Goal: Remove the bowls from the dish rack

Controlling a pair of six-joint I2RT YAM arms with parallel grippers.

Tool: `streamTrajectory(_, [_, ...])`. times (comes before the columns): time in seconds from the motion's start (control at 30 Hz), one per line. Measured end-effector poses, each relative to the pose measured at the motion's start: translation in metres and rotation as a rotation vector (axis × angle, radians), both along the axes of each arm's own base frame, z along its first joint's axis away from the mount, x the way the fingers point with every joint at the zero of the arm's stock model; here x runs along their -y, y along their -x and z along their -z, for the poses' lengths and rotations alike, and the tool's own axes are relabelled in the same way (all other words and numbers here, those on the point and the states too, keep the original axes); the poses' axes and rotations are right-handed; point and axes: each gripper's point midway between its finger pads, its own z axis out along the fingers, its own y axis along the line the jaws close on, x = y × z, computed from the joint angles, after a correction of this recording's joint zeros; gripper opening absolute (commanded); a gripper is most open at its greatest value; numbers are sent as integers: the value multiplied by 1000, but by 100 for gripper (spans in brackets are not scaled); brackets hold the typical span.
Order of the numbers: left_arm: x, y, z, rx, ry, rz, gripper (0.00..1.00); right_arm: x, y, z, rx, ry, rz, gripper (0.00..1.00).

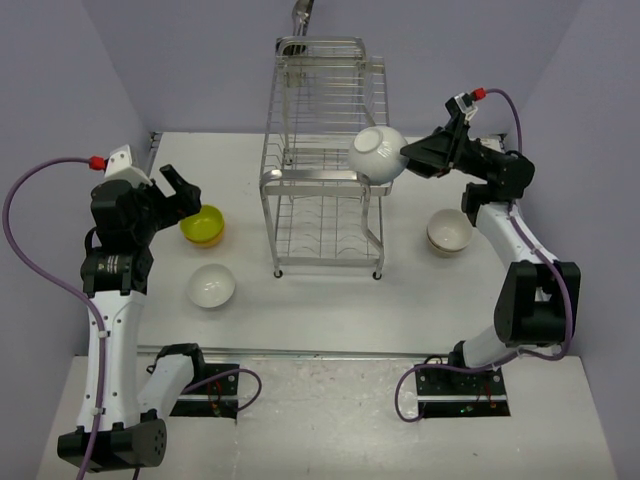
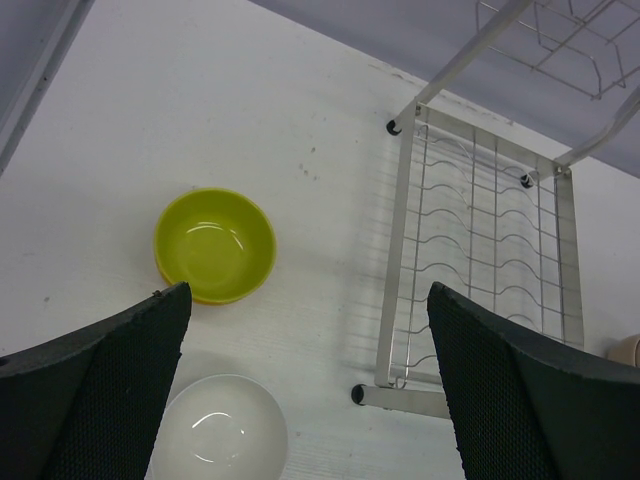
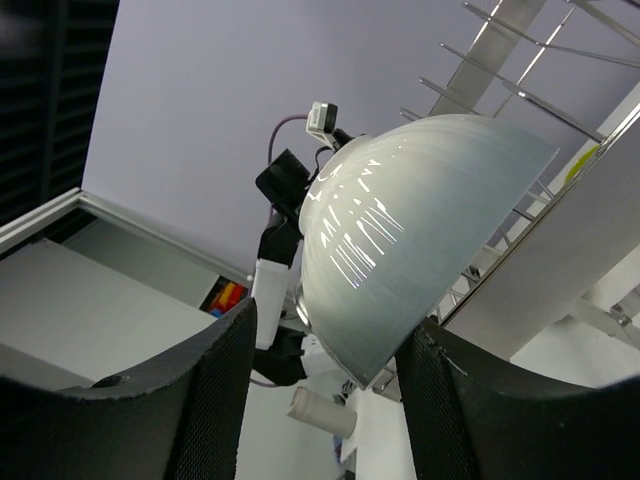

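A white bowl (image 1: 378, 153) stands tilted on its edge at the front right corner of the chrome dish rack's (image 1: 320, 120) upper tier. My right gripper (image 1: 405, 158) is at that bowl from the right. In the right wrist view the bowl (image 3: 420, 230) has its lower rim between the fingers of that gripper (image 3: 330, 320), with a gap on the left side, so the jaws are open. My left gripper (image 1: 185, 190) hangs wide open and empty above a lime green bowl (image 1: 203, 224) and a white bowl (image 1: 211, 286) on the table, left of the rack.
Another pale bowl (image 1: 449, 232) sits on the table right of the rack, under my right arm. The left wrist view shows the green bowl (image 2: 215, 243), the white bowl (image 2: 222, 432) and the rack's lower tier (image 2: 480, 250), which holds nothing.
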Motion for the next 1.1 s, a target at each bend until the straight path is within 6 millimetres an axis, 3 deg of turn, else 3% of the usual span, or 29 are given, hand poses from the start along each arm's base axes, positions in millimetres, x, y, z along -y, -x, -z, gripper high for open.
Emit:
streamTrajectory(0.2, [1,0,1,-2,2,5,100,1,-10,-1,-14,-30,25,51])
streamTrajectory(0.73, [3,-1,1,-4,6,14,100,-15,-14,-11,-23,-94,21,34])
streamTrajectory(1.1, [3,-1,1,-4,6,15,100,-22,-13,-18,-33,-138,15,15])
